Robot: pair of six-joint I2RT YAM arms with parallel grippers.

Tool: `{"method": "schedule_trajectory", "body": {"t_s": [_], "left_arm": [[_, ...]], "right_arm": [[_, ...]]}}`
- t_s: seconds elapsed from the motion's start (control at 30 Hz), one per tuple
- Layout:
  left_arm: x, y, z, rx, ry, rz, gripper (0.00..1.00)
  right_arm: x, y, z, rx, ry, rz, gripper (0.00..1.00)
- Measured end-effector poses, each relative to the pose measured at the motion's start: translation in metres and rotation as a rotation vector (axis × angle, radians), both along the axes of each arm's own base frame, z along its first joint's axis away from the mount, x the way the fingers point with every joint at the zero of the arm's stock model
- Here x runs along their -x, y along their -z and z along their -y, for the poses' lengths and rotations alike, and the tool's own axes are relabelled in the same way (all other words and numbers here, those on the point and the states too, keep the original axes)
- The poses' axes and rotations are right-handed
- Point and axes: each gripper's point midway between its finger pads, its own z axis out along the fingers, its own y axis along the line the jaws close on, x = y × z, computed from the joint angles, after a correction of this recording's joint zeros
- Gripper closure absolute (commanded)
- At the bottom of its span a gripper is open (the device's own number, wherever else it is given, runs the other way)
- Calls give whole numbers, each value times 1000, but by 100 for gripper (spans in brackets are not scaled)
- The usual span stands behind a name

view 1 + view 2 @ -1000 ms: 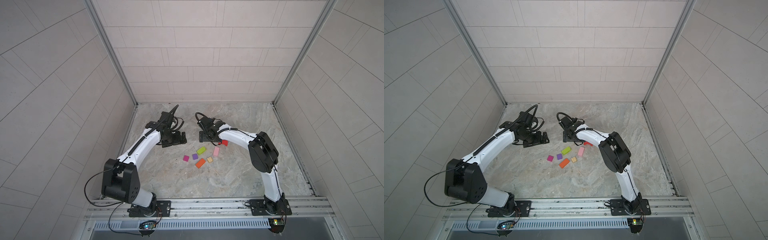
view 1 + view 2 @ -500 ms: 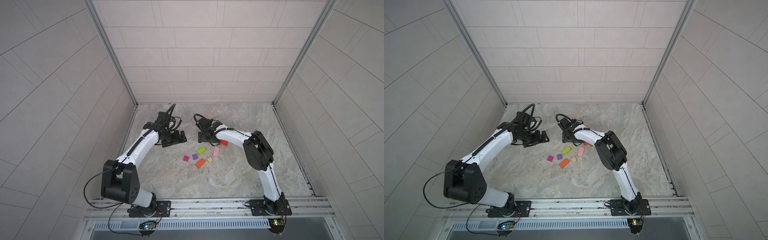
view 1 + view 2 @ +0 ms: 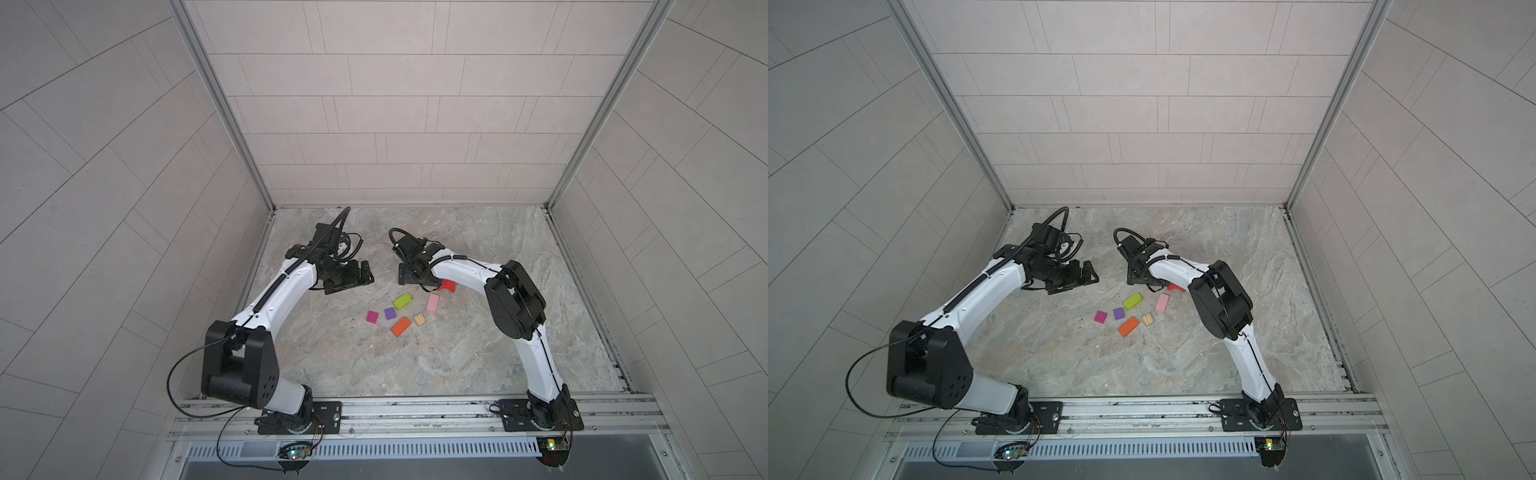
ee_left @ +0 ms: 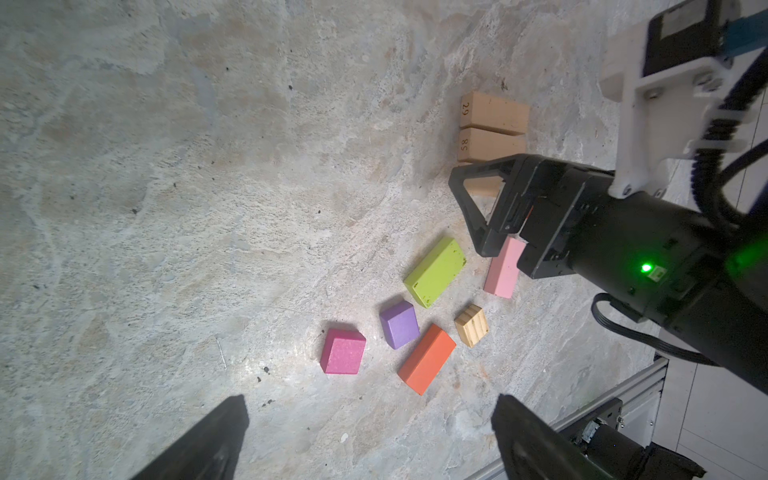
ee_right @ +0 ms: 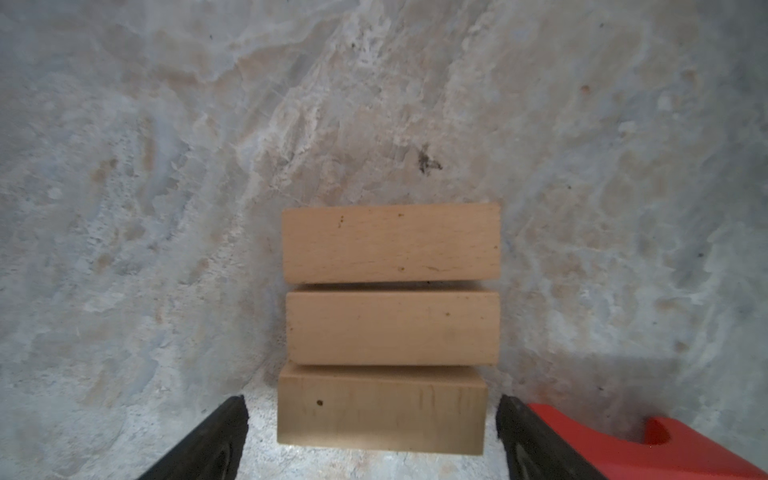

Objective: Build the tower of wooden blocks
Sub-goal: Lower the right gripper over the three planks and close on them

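Our right hand [image 5: 372,405] stands with fingers apart, astride the nearest of three tan bars [image 5: 392,328]. The bars lie flat on the surface [image 5: 166,166], long edges side by side. A slim gap shows at each end of the near bar, so nothing is clamped. The arch [image 5: 602,449] lies just outside one finger; we cannot tell whether they touch. Beyond the far bar the surface lies open.

Our left hand [image 4: 370,409] hangs spread wide and empty. Ahead of it the magenta cube [image 4: 343,351], purple cube [image 4: 399,324], orange block [image 4: 427,358], green block [image 4: 435,272], ridged piece [image 4: 471,325] and pink block [image 4: 504,268] lie loose with narrow lanes between them. Wide room opens to one side of them. Nothing is stacked yet.
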Motion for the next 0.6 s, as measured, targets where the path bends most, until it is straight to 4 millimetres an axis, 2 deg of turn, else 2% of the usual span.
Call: {"method": "schedule_trajectory", "body": {"t_s": [0.2,0.6], "left_arm": [[0,0,0,0,0,1,1],[-1,0,-2,0,-7,2,1]], "right_arm": [[1,7,1,7,7,-13,23],[-1,8,4,9,-8,-9,29]]}}
